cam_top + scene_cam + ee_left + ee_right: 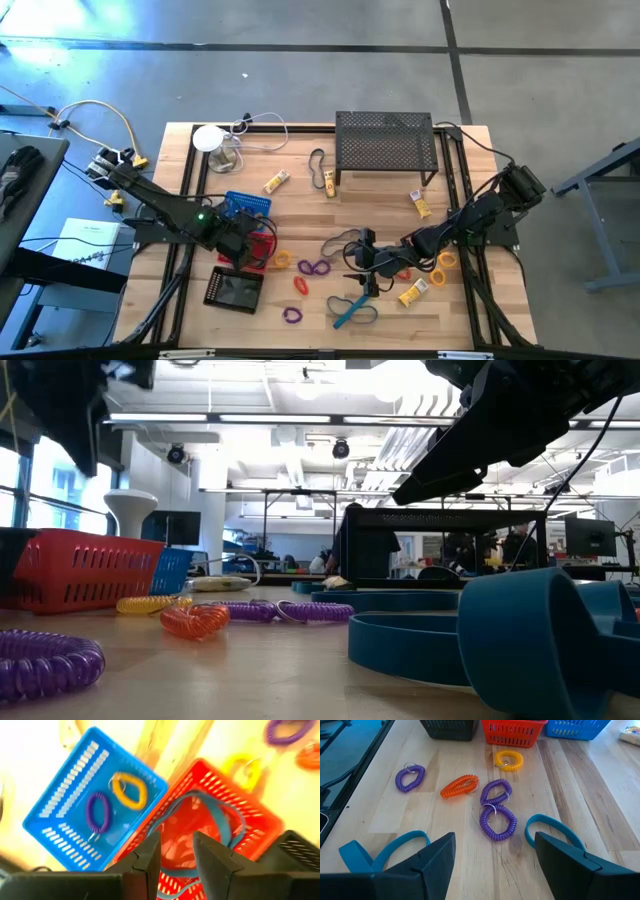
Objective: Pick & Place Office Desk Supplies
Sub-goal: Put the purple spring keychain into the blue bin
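Observation:
My left gripper [176,851] hangs open over the red basket [260,820], where a blue elastic loop [227,817] lies on the basket floor. The blue basket [75,805] beside it holds a yellow coil ring [129,790] and a purple one [97,812]. My right gripper [495,850] stands open low over the table, near the front middle, with a blue loop [555,827] lying on the wood by each finger. Purple rings [498,822], an orange ring [460,785] and a yellow ring [508,760] lie between it and the baskets.
A black mesh shelf [385,145] stands at the back right and a white round device [208,138] with a cable at the back left. A black basket [233,290] sits near the front left. Yellow-and-white tubes [277,181] and black loops [317,160] are scattered about.

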